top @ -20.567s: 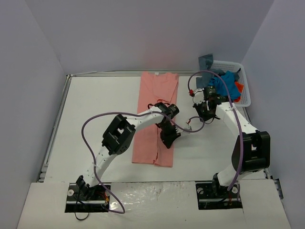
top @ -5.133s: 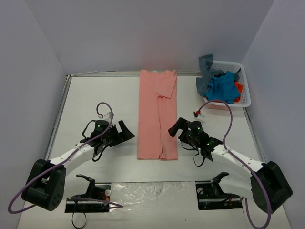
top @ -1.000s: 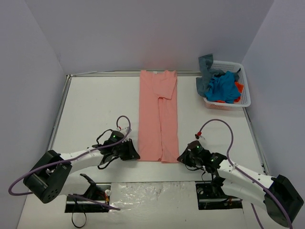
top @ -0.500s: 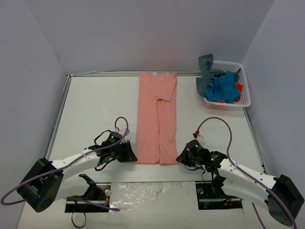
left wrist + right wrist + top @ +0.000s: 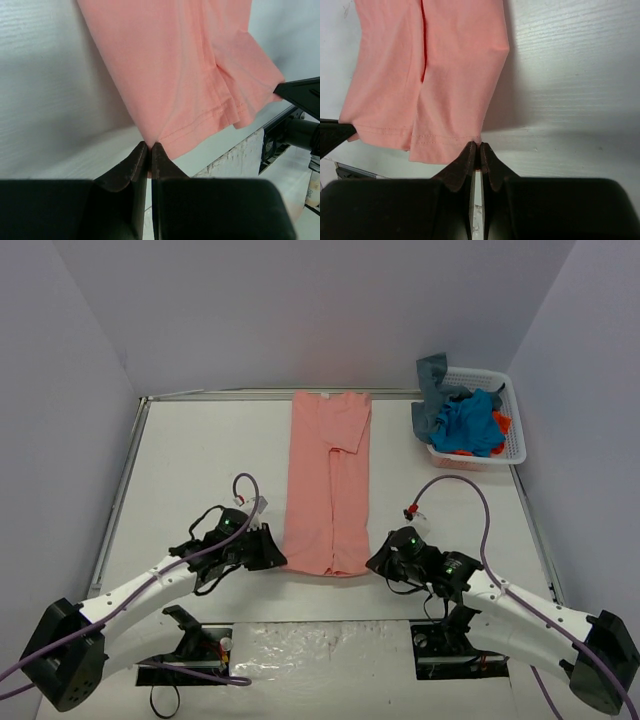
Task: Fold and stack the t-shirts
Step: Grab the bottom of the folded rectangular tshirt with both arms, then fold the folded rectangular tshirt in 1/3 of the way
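Top view: the left end effector (image 5: 276,558) and right end effector (image 5: 376,562) each clench a near corner of the salmon-pink t-shirt (image 5: 328,480). Carrying both corners forward, level and together, should fold it squarely. It lies ahead of them on the white surface (image 5: 200,460) as a long, narrow strip.

Left wrist: smooth cloth with a double-stitched hem (image 5: 210,117).

Right wrist: the folded sides meet along a centre line (image 5: 423,50).

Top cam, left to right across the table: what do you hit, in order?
left gripper → salmon-pink t-shirt, with both grippers pinching its near hem corners → right gripper → white basket at the far right, with heaped t-shirts inside
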Controlling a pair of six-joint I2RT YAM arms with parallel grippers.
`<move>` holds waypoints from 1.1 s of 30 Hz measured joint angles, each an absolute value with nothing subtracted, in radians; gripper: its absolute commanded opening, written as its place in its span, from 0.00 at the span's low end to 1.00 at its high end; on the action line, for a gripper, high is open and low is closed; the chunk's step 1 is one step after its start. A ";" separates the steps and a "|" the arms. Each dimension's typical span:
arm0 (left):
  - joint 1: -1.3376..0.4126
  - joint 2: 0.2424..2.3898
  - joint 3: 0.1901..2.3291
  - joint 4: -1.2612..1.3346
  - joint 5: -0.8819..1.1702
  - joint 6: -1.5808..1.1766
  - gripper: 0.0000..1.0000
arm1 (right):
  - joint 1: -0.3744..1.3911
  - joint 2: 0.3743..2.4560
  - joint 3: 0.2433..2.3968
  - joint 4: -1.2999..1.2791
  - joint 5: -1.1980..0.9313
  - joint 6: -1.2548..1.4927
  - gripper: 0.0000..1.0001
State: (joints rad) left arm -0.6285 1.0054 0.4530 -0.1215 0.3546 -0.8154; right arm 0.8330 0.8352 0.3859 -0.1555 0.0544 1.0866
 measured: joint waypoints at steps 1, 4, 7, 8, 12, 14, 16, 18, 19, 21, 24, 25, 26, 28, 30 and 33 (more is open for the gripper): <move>-0.628 1.004 0.463 -0.128 0.348 -0.815 0.02 | 0.833 0.836 0.392 -0.159 0.060 1.083 0.00; -0.629 1.006 0.491 -0.141 0.332 -0.813 0.02 | 0.834 0.839 0.415 -0.170 0.080 1.073 0.00; -0.629 1.013 0.515 -0.146 0.316 -0.815 0.02 | 0.834 0.855 0.448 -0.179 0.099 1.065 0.00; -0.629 1.016 0.521 -0.146 0.312 -0.815 0.02 | 0.834 0.862 0.459 -0.181 0.105 1.061 0.00; -0.629 1.029 0.540 -0.146 0.295 -0.818 0.02 | 0.834 0.892 0.504 -0.185 0.133 1.042 0.00; -0.629 1.039 0.556 -0.148 0.285 -0.818 0.02 | 0.834 0.902 0.524 -0.186 0.145 1.030 0.00; -0.629 1.044 0.578 -0.154 0.271 -0.818 0.02 | 0.835 0.915 0.547 -0.190 0.160 1.018 0.00; -0.629 1.049 0.606 -0.166 0.258 -0.815 0.02 | 0.836 0.933 0.575 -0.194 0.175 1.007 0.00; -0.629 1.053 0.623 -0.173 0.250 -0.814 0.02 | 0.836 0.946 0.590 -0.194 0.182 0.999 0.00; -0.629 1.063 0.654 -0.184 0.233 -0.810 0.02 | 0.838 0.972 0.617 -0.193 0.196 0.989 0.00; -0.628 1.081 0.697 -0.196 0.213 -0.799 0.03 | 0.839 1.010 0.657 -0.194 0.217 0.971 0.00; -0.628 1.089 0.711 -0.199 0.207 -0.795 0.02 | 0.839 1.020 0.669 -0.194 0.225 0.966 0.00; -0.627 1.098 0.724 -0.199 0.203 -0.791 0.02 | 0.839 1.029 0.680 -0.194 0.233 0.961 0.00; -0.624 1.117 0.747 -0.201 0.192 -0.785 0.02 | 0.839 1.042 0.700 -0.196 0.251 0.951 0.00; -0.617 1.137 0.764 -0.202 0.185 -0.781 0.02 | 0.839 1.054 0.719 -0.197 0.270 0.941 0.00; -0.609 1.171 0.783 -0.202 0.178 -0.773 0.02 | 0.838 1.072 0.746 -0.198 0.297 0.929 0.00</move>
State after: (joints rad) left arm -0.6086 1.1706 0.7826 -0.2024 0.1783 -0.7734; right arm 0.8383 1.0718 0.7460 -0.1978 0.2966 0.9287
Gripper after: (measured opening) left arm 0.042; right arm 0.013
